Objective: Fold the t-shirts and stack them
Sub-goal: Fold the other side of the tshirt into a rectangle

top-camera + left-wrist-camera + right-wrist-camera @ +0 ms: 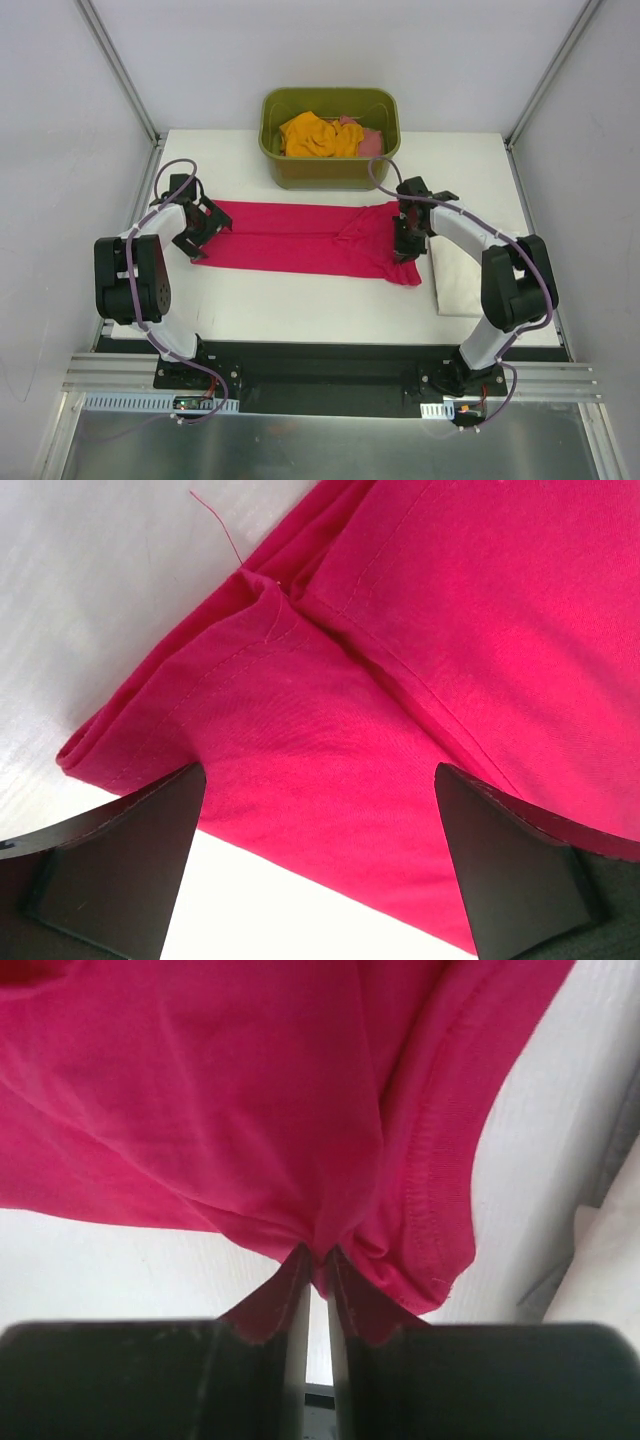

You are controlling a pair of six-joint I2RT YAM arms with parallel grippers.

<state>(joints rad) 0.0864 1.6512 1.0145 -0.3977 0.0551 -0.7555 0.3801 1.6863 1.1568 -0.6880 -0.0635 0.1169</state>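
Observation:
A crimson-pink t-shirt [300, 238] lies on the white table as a long folded strip. My left gripper [205, 232] stands wide open over its left end, and the left wrist view shows the t-shirt's hemmed corner [400, 680] between the spread fingers [120, 870]. My right gripper [405, 240] is at the strip's right end, shut on a pinch of the crimson-pink t-shirt [250, 1090], which bunches at the gripper's tips [318, 1252]. A folded cream-white t-shirt [455, 280] lies under my right arm. An orange t-shirt [318, 135] and a salmon-pink t-shirt [368, 140] sit crumpled in the tub.
An olive-green plastic tub [330, 172] stands at the back middle of the table [300, 300], just behind the crimson strip. Metal frame posts and white walls close in both sides.

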